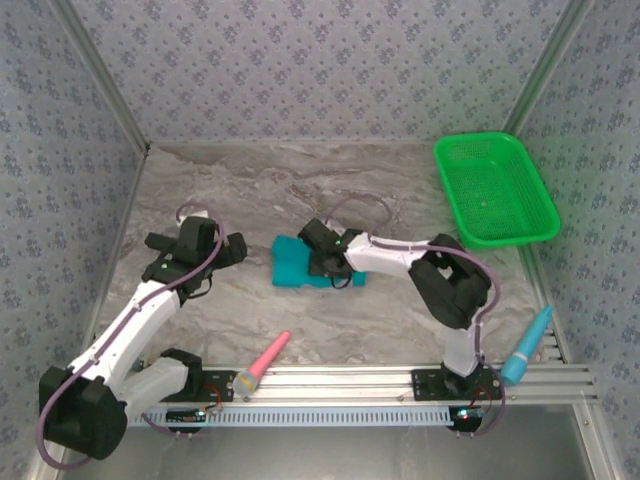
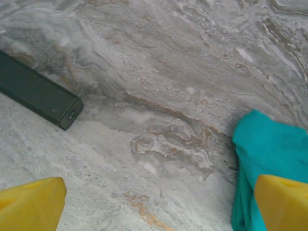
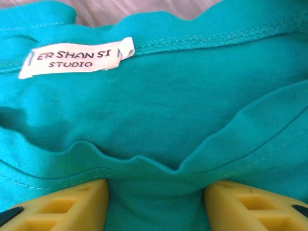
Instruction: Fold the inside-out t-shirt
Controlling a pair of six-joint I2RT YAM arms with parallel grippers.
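A green plastic basket point(image 1: 495, 190) is sitting at the far right of the table point(image 1: 230, 190), close to the wall. The table top is showing grey and brown swirls, like stone. A pink stick point(image 1: 266, 360) is lying tilted at the near edge, with its lower end touching the metal rail point(image 1: 350, 378). A blue pointy stick point(image 1: 528, 346) is lying at the near right, reaching over the same rail. Walls point(image 1: 320, 60) with small flower shapes are standing around the table.
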